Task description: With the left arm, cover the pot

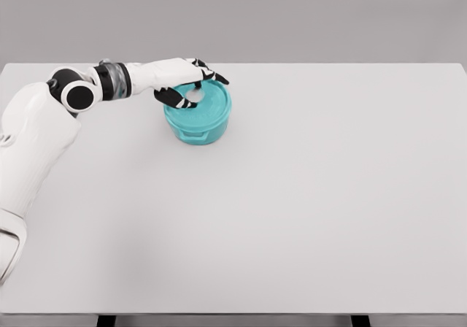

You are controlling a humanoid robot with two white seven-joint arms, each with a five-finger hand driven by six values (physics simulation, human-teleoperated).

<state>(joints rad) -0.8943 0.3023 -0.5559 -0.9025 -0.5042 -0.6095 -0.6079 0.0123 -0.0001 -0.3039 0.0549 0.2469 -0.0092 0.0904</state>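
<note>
While the left arm reaches in from the picture's left edge, its left hand (191, 83) sits over the teal pot (197, 127), dark fingers (175, 98) curled around the pale knob (195, 93) of the teal lid (206, 105) (whether they press it I cannot tell). Lid rests flat on the pot, which stands on the white table (314, 195), left of centre, near the far edge

A wide, pale grey table (306, 217) is seen filling most of the view, its top plain and evenly lit, with only soft shadows. Behind its far edge a bare grey wall (292, 17) is shown. Below its near edge, two dark legs (106, 320) are glimpsed.
</note>
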